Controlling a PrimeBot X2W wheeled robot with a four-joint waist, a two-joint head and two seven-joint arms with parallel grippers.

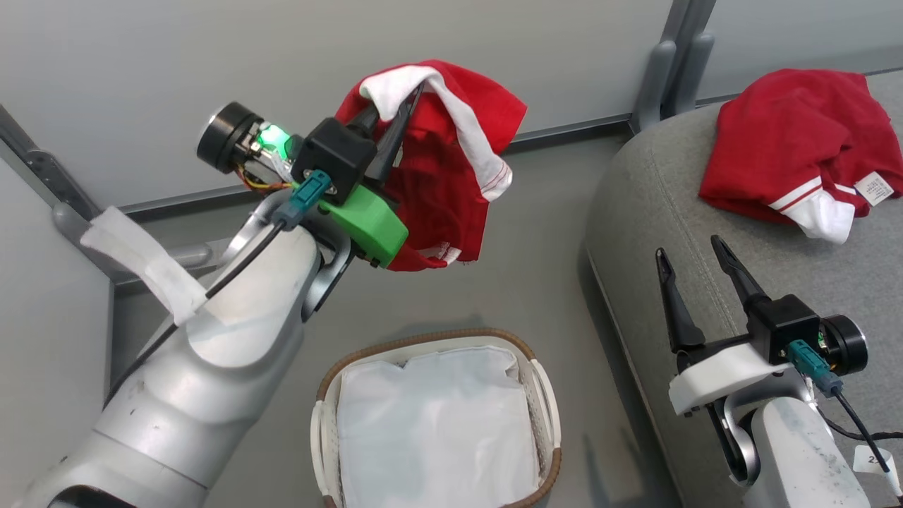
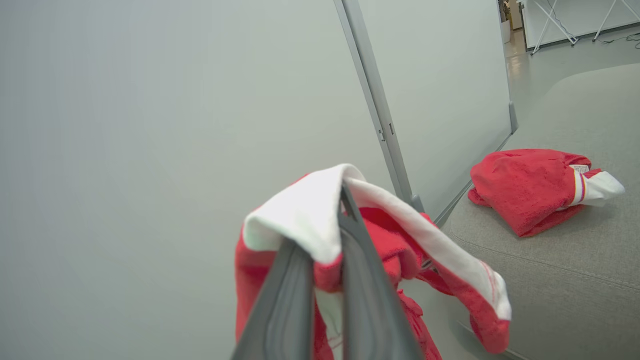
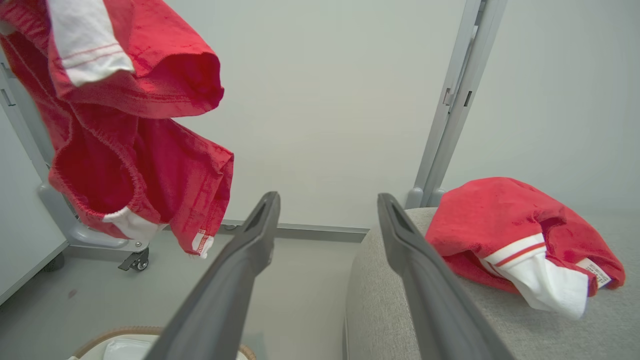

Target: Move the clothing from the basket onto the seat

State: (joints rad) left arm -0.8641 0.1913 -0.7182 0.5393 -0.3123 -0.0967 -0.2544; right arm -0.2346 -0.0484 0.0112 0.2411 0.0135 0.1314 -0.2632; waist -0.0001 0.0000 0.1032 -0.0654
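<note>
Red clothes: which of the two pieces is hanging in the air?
The piece with the broad white band, pinched in the left jaws. The piece with striped cuffs lies on the grey seat.

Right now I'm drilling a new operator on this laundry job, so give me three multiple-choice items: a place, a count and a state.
1. Where does the striped-cuff garment lie? A in the basket; B on the floor; C on the seat.
2. How many red garments show? A one; B two; C three.
3. The left jaws are: A shut on the white-banded garment; B wide open; C gripping the basket rim.
Answers: 1 C, it rests on the grey cushion; 2 B, one held, one lying; 3 A, fabric is pinched between them.
</note>
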